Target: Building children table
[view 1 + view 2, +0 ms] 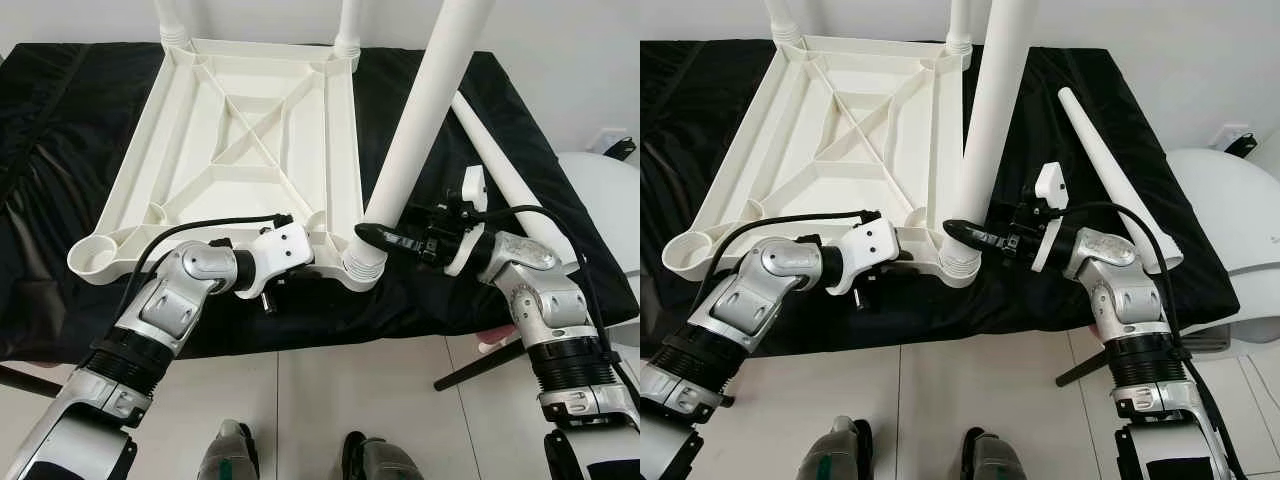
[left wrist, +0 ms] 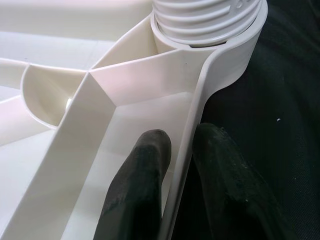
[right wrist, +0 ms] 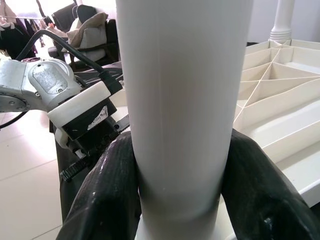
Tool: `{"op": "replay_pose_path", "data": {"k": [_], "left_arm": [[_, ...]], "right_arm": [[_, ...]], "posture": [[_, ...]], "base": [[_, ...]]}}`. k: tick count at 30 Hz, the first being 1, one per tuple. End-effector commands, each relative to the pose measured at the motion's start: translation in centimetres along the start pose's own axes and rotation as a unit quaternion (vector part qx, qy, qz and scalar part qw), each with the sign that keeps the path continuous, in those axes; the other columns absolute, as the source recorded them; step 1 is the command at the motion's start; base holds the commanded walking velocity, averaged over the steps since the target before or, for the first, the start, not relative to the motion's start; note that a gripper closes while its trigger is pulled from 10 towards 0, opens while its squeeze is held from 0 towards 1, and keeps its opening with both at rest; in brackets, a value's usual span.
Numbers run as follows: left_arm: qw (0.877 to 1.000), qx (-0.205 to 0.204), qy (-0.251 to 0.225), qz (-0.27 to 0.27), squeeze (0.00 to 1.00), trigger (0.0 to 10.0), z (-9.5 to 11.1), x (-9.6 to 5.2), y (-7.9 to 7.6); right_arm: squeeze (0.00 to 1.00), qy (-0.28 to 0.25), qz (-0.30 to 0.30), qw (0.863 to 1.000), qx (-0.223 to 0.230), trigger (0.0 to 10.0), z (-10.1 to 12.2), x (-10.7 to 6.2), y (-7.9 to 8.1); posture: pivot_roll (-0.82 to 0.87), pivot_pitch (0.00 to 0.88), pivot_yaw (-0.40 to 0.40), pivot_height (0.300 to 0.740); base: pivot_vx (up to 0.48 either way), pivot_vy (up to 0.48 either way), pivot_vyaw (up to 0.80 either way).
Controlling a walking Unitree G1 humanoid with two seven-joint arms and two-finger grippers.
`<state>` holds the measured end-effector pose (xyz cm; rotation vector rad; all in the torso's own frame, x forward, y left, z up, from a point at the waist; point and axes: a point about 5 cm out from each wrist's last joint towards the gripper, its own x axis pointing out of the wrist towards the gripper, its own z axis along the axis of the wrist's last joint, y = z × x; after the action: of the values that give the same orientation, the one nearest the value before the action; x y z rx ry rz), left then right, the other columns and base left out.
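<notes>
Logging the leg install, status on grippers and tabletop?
Left gripper shut on tabletop rim. Right gripper shut on leg, upright in near corner socket. Spare leg on black cloth; nothing in the way.

We log the upright leg [image 1: 425, 110] cut off by the top edge, two far legs [image 1: 172, 20] likewise cropped, left gripper [image 2: 175, 165] hidden under its wrist housing in our head views, white seat [image 1: 605, 200] cropped at right.

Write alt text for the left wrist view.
The left gripper pinches the white tabletop's rim, one black finger inside the frame and one outside over black cloth. Beyond, a leg's threaded end sits in the corner socket.
</notes>
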<state>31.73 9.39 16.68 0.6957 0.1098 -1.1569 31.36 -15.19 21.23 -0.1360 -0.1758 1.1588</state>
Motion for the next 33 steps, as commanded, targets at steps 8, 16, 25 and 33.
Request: {"op": "replay_pose_path", "data": {"k": [8, 16, 25, 33], "left_arm": [[1.0, 0.014, -0.01, -0.013, 0.0, 10.0, 0.7, 0.2, -0.5], [1.0, 0.015, -0.011, -0.012, 0.0, 10.0, 0.7, 0.2, -0.5], [1.0, 0.016, -0.01, -0.012, 0.0, 10.0, 0.7, 0.2, -0.5], [1.0, 0.016, -0.011, -0.012, 0.0, 10.0, 0.7, 0.2, -0.4]], "right_arm": [[0.0, 0.035, 0.004, 0.999, 0.021, 10.0, -2.1, 0.3, 1.0], [0.0, 0.033, 0.007, 0.999, 0.016, 10.0, -2.1, 0.3, 1.1], [0.0, 0.03, 0.015, 0.999, 0.009, 10.0, -2.0, 0.6, 1.5], [0.0, 0.03, 0.027, 0.999, 0.001, 10.0, -2.0, 0.8, 2.0]], "posture": [[0.09, 0.194, 0.006, 0.74], [0.09, 0.194, 0.007, 0.74], [0.09, 0.195, 0.008, 0.74], [0.09, 0.195, 0.007, 0.74]], "base": [[0.0, 0.0, 0.0], [0.0, 0.0, 0.0], [0.0, 0.0, 0.0], [0.0, 0.0, 0.0]]}}
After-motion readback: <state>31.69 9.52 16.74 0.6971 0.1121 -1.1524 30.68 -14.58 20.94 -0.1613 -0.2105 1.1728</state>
